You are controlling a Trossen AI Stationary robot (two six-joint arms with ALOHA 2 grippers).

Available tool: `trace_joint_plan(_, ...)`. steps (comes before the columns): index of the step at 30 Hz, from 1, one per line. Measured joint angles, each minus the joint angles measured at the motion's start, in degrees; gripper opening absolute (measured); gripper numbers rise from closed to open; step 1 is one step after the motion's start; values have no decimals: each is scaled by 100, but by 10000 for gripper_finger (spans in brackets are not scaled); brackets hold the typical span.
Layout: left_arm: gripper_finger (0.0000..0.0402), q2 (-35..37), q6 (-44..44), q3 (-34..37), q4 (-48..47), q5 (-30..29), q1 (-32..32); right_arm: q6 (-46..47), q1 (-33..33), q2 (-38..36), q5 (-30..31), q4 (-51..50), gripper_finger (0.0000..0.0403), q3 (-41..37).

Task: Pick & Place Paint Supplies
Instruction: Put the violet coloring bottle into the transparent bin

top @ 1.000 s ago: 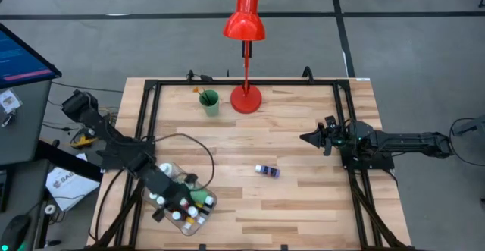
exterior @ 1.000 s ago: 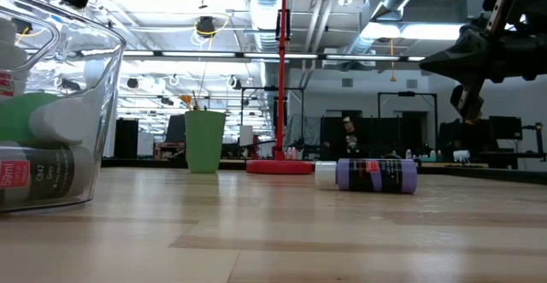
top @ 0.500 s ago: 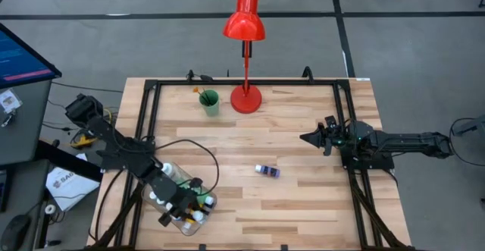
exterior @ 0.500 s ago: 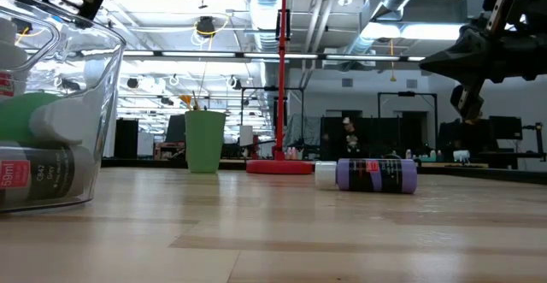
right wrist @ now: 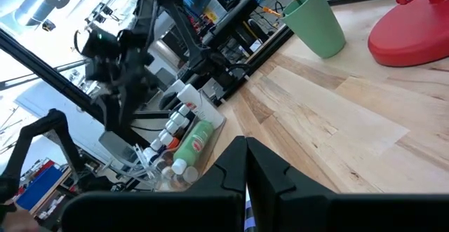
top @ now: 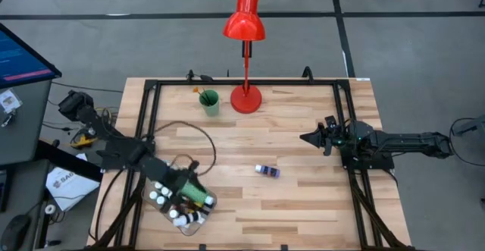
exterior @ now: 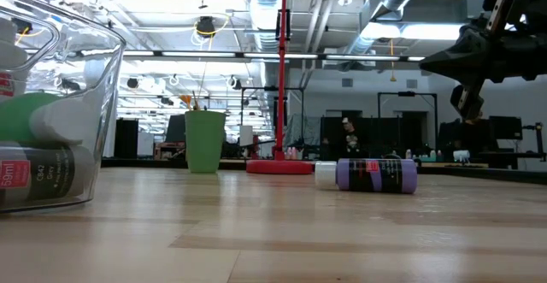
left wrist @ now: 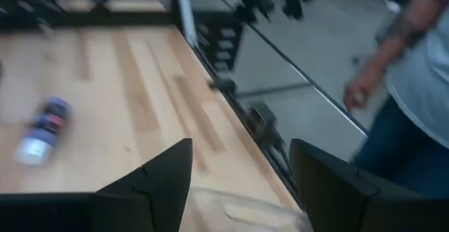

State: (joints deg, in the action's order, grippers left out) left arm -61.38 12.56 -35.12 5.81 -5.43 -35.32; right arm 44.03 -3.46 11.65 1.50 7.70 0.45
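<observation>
Red lamp [top: 244, 23]; green cup [top: 209, 102]; purple bottle [top: 267, 170], white cap.

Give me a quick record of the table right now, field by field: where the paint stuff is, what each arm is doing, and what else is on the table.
tray: clear, near the table's front left corner, holding many small paint bottles and the big green bottle
loose bottle: purple, lying on its side mid-table, touched by nothing
left gripper: above the tray, fingers open, empty
right gripper: by the table's right side, fingers shut, empty
cup: green, at the back, sticks in it
lamp: red, beside the cup
person: standing off the table
</observation>
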Motion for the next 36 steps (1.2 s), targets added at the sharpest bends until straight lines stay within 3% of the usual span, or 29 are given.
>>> trace_joint_plan(7,230,-135,-843,-541,55,76,1225,0,0,0,2,0,0,0)
trace_joint_plan(16,233,-2076,-1390,-1666,49,907,2759,0,-2,0,2,0,0,0)
trace_joint_plan(23,233,-3477,-1563,-2065,439,1379,3054,0,0,0,1,0,0,-1)
trace_joint_plan(31,233,-4418,-2133,-2080,1569,1432,3034,0,0,0,1,-3,0,-2)
trace_joint_plan(36,233,-4874,-2133,-2080,1656,1424,3092,0,0,1,1,-2,0,-1)
